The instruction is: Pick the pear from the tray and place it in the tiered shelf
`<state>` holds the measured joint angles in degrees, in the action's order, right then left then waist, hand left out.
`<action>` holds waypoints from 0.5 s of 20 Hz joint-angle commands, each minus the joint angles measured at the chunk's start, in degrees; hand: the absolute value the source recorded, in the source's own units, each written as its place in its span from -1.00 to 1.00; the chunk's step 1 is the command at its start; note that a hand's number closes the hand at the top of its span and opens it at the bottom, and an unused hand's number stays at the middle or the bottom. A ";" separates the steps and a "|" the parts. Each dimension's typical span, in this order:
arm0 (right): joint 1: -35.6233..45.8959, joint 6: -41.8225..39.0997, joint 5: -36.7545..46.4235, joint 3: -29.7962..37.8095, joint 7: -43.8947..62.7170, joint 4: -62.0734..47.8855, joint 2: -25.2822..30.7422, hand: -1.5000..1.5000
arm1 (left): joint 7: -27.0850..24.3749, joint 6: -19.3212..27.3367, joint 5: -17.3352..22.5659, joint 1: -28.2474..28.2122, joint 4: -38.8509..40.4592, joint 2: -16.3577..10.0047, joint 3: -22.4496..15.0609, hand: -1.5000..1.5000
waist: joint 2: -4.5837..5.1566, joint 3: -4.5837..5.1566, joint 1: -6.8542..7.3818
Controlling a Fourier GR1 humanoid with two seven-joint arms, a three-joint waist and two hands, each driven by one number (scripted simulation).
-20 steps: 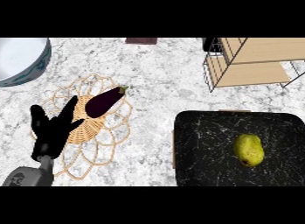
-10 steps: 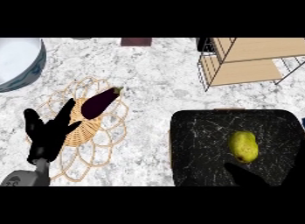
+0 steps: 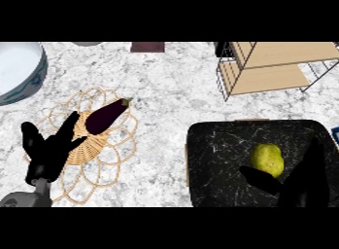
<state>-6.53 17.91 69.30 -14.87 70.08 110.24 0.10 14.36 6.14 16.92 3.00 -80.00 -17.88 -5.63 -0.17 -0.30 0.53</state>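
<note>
The pear (image 3: 267,159) is yellow-green, and the tray (image 3: 215,160) is black with thin white veining. The counter (image 3: 164,78) is white, marbled in grey. The eggplant (image 3: 105,115) is dark purple, its mat (image 3: 104,143) tan wicker loops. The tiered shelf (image 3: 272,78) has pale wood boards and black wire.

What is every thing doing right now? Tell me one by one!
pear: lying on the tray, not held.
tray: flat on the counter.
tiered shelf: upright, no pear in it yet.
eggplant: lying on the wicker mat.
bowl: upright.
left hand: open, over the mat.
right hand: open, beside the pear.
</note>
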 commanded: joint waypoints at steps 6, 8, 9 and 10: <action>5.99 4.55 -0.44 2.03 8.64 -6.04 -0.10 -1.00 | 3.06 1.83 -1.49 -1.46 -1.26 0.46 0.64 0.00 | 0.16 0.29 -0.22; 8.09 4.44 -1.45 3.29 6.95 -8.18 -0.10 -1.00 | 0.42 -0.93 0.01 -0.34 3.07 -0.57 3.44 0.00 | 0.25 0.32 -0.36; 6.62 5.62 -1.70 3.39 6.37 -8.41 -0.10 -1.00 | 1.30 2.97 -3.15 -0.70 2.28 3.49 -0.75 0.00 | 0.24 0.30 -0.54; 6.18 6.93 -2.59 4.27 4.40 -10.36 -0.10 -1.00 | 1.10 -0.58 -0.95 -2.32 0.77 0.43 1.70 0.00 | 0.20 0.29 -0.29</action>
<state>-1.68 20.98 67.75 -11.31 66.69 102.46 0.00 14.90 6.10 15.89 2.61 -80.18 -17.48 -4.45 -0.24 -0.35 0.19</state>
